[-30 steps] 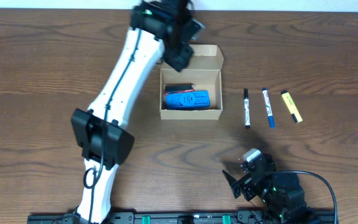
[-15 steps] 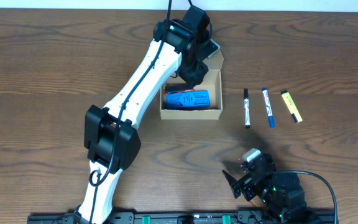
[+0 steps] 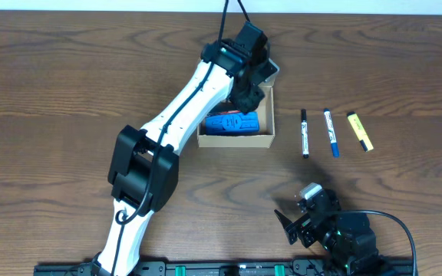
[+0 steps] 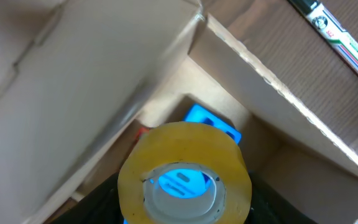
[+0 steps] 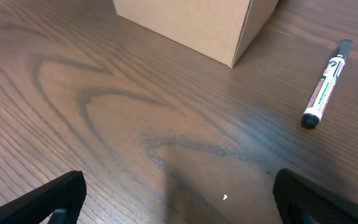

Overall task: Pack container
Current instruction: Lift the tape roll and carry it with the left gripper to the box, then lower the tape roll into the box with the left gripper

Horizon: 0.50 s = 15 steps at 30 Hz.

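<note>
While the dark wood-grain table is in every view, only a pale strip of the room shows beyond it. The container sits mid-table, top open, with a blue item lying inside. Three pens lie in a row to its right, apart from it: black marker, blue marker, yellow highlighter.

Versus a second ago: the left arm has swung right from the box's back-left corner and now covers its back edge and flap. Box, blue item, pens and right arm are unchanged.

Left gripper: jaws about half apart, clamped on a yellow tape roll, held over the box interior. Right gripper: jaws fully spread, holding nothing, parked near the front edge.
</note>
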Motion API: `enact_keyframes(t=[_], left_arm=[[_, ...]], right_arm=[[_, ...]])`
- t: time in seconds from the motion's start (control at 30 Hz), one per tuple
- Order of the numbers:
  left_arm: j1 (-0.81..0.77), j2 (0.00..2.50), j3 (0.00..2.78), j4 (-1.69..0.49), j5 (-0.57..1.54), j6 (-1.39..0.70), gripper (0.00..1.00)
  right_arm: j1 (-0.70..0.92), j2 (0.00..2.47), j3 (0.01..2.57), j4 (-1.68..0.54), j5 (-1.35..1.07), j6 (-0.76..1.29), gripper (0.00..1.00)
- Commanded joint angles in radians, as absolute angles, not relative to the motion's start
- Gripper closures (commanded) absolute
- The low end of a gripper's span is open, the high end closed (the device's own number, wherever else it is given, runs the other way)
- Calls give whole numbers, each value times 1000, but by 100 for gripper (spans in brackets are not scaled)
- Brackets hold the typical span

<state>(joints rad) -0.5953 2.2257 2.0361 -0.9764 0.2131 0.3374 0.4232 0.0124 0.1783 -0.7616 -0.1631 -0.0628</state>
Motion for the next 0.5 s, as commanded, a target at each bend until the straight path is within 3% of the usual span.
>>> enact_keyframes(t=[0.0,0.47], left_arm=[[-610,2237,2030,-966,237,344,48],[-635,2263,2030,-972,271,344,48]], right_arm=[[434,7,169,-763,-161,-76,1],[434,7,169,-763,-160,-76,1]])
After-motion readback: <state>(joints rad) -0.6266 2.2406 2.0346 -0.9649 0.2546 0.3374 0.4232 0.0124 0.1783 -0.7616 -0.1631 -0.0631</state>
